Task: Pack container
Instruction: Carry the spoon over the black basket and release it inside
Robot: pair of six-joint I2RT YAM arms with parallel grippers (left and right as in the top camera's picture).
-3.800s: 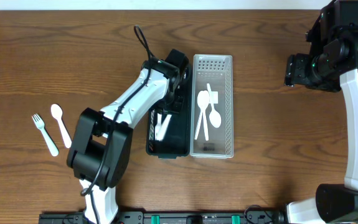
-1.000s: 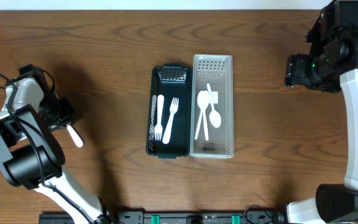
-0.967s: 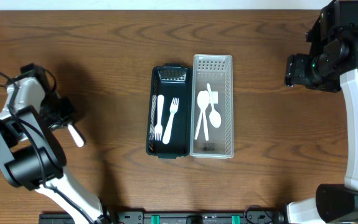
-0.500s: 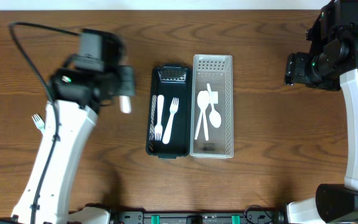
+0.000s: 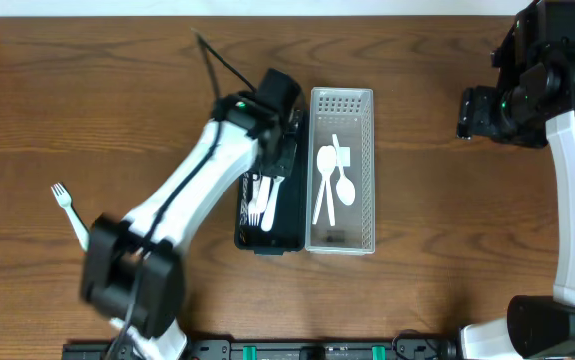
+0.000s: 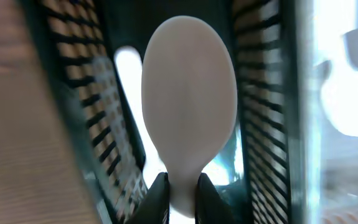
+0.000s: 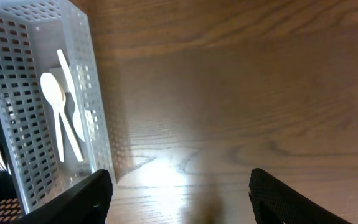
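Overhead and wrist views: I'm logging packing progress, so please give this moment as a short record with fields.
left jaws: shut on white plastic spoon, held over black slotted container
right jaws: open, empty, above wooden table, beside clear perforated container
black container contents: white cutlery, partly hidden by the arm
clear container contents: white spoons
left to pack: white plastic fork, lying on the table's left side
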